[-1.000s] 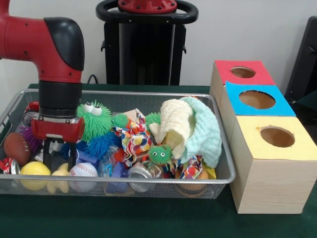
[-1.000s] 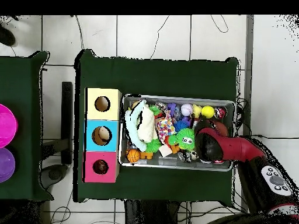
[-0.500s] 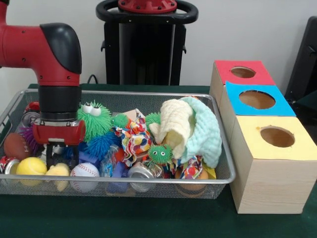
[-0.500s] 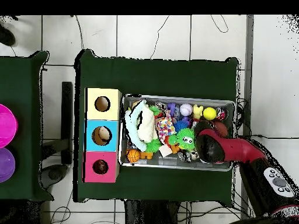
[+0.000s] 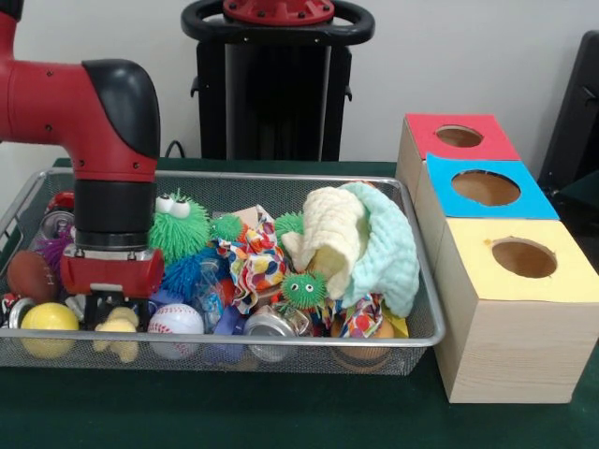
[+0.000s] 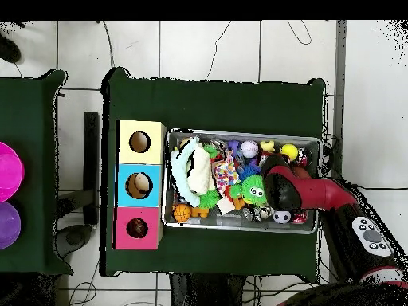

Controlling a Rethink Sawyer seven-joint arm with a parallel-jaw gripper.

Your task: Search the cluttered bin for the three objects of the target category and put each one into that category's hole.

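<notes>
Standing on a dark green tablecloth (image 5: 281, 412) before a pale wall, the wire mesh bin (image 5: 393, 348) holds mixed toys; the red and black gripper (image 5: 110, 313) sits low over a pale yellow duck-shaped toy (image 5: 117, 335), grip state hidden. No writing is legible.

From overhead, white floor tiles (image 6: 207, 48) surround the table; three wooden boxes with yellow, blue and red holed tops (image 6: 139, 185) run alongside the bin.
</notes>
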